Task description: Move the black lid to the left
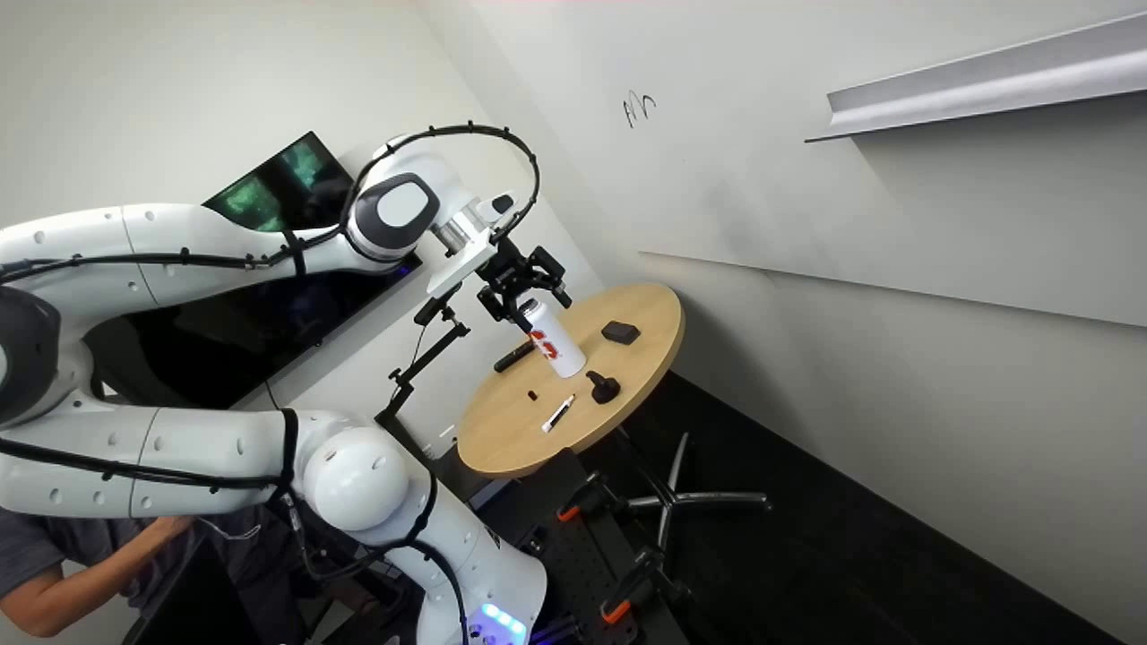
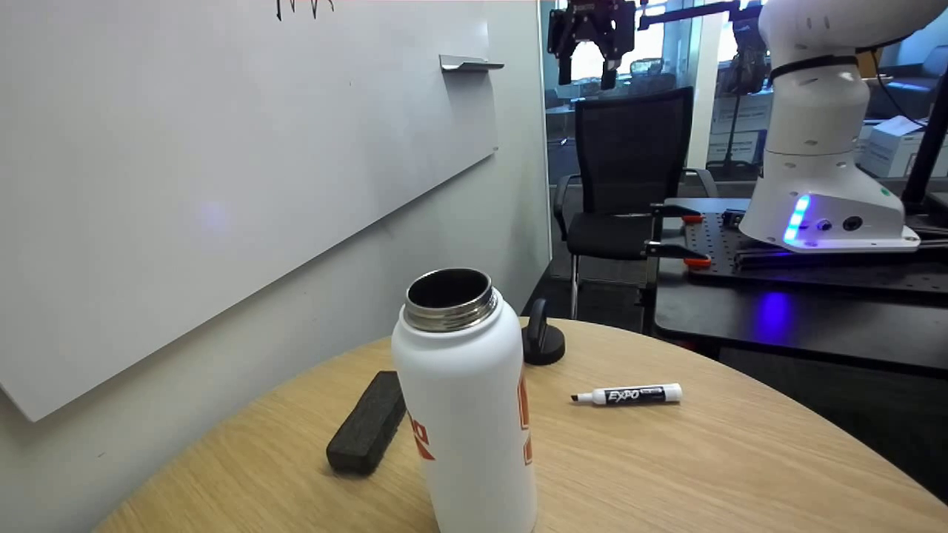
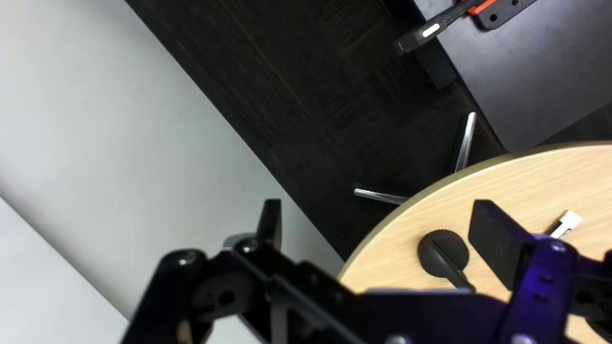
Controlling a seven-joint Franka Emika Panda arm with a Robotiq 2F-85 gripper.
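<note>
The gripper hangs high, jaws spread wide — released. The black lid lies well below it, near the rounded edge of the counter; the wrist view shows it beyond the jaws. The counter stands beside a wall with a whiteboard, over dark floor. Near the lid lies a marker; a dark block sits toward the wall-side edge — and in an exterior view the upright white bottle stands in front, its outline meeting the lid's.

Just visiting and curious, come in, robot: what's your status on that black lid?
End effector hangs open, empty. Black lid on table, ungripped. Marker nearby, toward my left, possibly in the way.
</note>
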